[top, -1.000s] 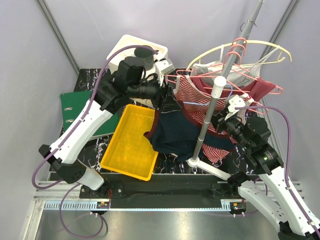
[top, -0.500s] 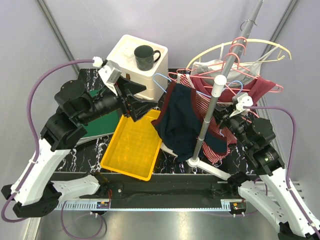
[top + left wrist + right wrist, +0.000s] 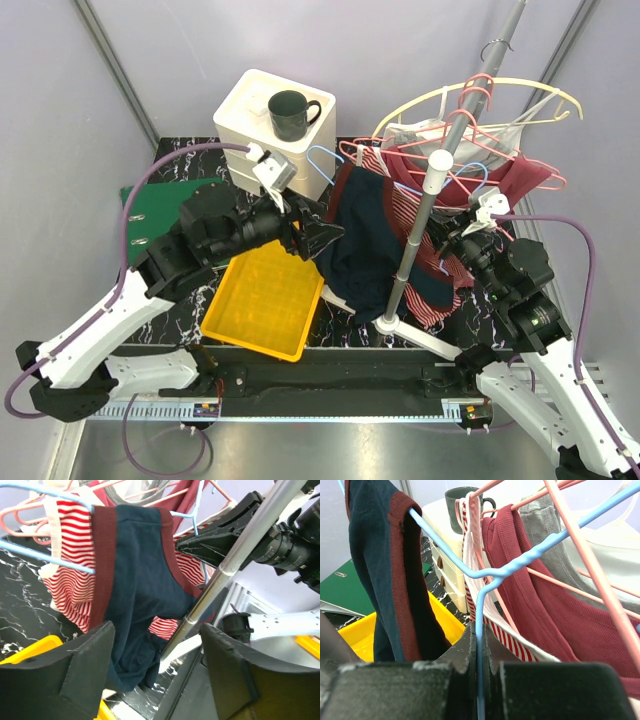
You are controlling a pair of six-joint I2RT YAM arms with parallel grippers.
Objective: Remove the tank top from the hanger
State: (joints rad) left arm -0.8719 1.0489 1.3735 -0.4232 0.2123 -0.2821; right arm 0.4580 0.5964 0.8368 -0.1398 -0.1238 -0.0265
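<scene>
We hold our left gripper [image 3: 156, 630] spread, one navy tank top [image 3: 140, 580] hanging just ahead of it. Our right gripper [image 3: 479, 630] pinches its blue hanger [image 3: 520, 562]. One yellow tray [image 3: 262, 295] lies under the left gripper.

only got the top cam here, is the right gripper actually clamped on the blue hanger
Observer: Yes; the right wrist view shows the right gripper shut on the blue hanger wire, below its bend.
Operator: and the left one, holding anything
Observer: No; the left wrist view shows the left gripper open, the navy tank top hanging ahead of its fingers, nothing between them.
Operator: is the top on the hanger at all
Observer: One maroon-edged strap drapes over the hanger's arm in the right wrist view; the other shoulder is hidden.
</scene>
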